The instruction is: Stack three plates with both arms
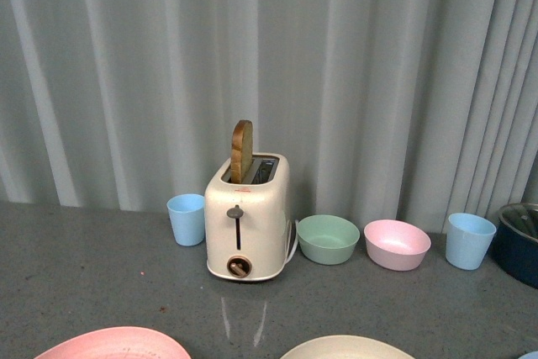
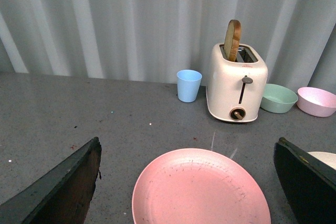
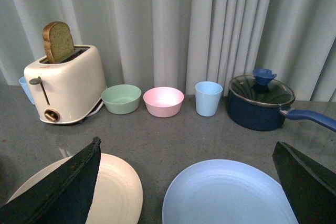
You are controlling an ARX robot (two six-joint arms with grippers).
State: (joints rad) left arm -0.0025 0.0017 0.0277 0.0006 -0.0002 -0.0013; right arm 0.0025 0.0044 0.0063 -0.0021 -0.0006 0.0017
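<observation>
Three plates lie flat and apart on the grey table. The pink plate (image 2: 199, 190) lies between the open jaws of my left gripper (image 2: 191, 182), below it; its edge shows at the front view's bottom left (image 1: 113, 344). The light blue plate (image 3: 228, 195) lies between the open jaws of my right gripper (image 3: 189, 182), below it. The cream plate (image 3: 113, 192) lies beside the blue one, partly behind one black finger (image 3: 63, 187); its edge shows in the front view (image 1: 345, 347). Neither gripper holds anything. No arm shows in the front view.
A cream toaster (image 1: 246, 216) with a bread slice stands at the back, a blue cup (image 1: 186, 219) beside it. A green bowl (image 1: 328, 238), a pink bowl (image 1: 397, 244), another blue cup (image 1: 469, 240) and a dark blue lidded pot (image 3: 260, 102) line the back right.
</observation>
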